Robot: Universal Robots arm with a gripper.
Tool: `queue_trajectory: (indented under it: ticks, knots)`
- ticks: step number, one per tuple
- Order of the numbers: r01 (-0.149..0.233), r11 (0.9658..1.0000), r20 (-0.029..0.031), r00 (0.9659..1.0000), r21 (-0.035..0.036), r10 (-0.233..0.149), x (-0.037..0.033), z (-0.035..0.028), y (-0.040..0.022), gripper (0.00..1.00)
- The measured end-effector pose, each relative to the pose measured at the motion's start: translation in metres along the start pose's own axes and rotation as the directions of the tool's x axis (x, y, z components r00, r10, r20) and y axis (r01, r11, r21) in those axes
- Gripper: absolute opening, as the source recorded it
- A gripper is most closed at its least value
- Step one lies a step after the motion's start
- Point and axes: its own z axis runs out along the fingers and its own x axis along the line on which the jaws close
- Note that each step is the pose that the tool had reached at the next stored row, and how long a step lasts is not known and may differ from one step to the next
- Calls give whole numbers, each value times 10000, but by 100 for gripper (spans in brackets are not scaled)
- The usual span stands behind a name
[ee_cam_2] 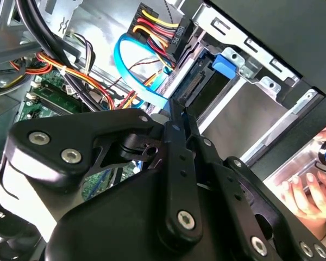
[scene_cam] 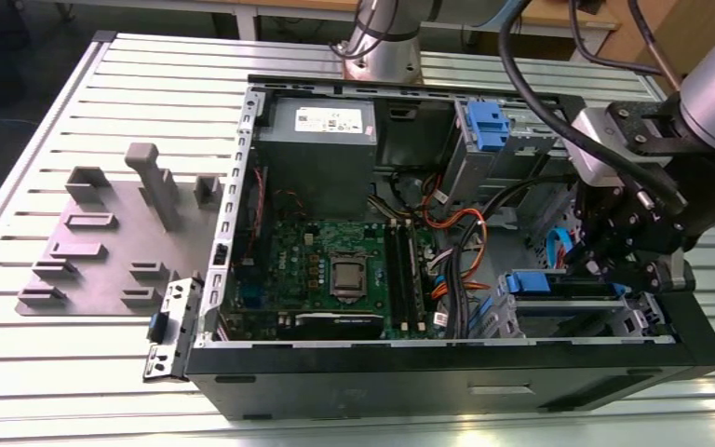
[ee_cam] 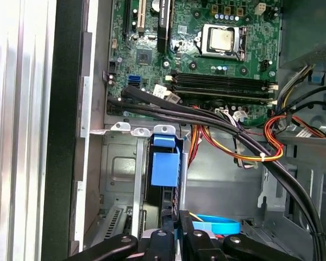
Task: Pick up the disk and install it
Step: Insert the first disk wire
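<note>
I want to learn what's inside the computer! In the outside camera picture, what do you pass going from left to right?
Grey holder plate → green motherboard → orange and black cables → blue-railed disk in its bay → black gripper.

A green printed circuit motherboard (scene_cam: 332,270) is showing inside the black-edged grey metal computer case (scene_cam: 457,372). Blue plastic latches (scene_cam: 487,126) are standing out, orange, red and yellow wire bundles (ee_cam: 250,144) are glowing, and the matte black gripper linkage (ee_cam_2: 176,163) is looking dark.
</note>
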Motion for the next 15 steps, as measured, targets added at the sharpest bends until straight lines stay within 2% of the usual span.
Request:
queue_trajectory:
  ticks: [15]
  knots:
    - [-1, 10000, -2, 10000, 0, 1, 20, 27, 6, 16]
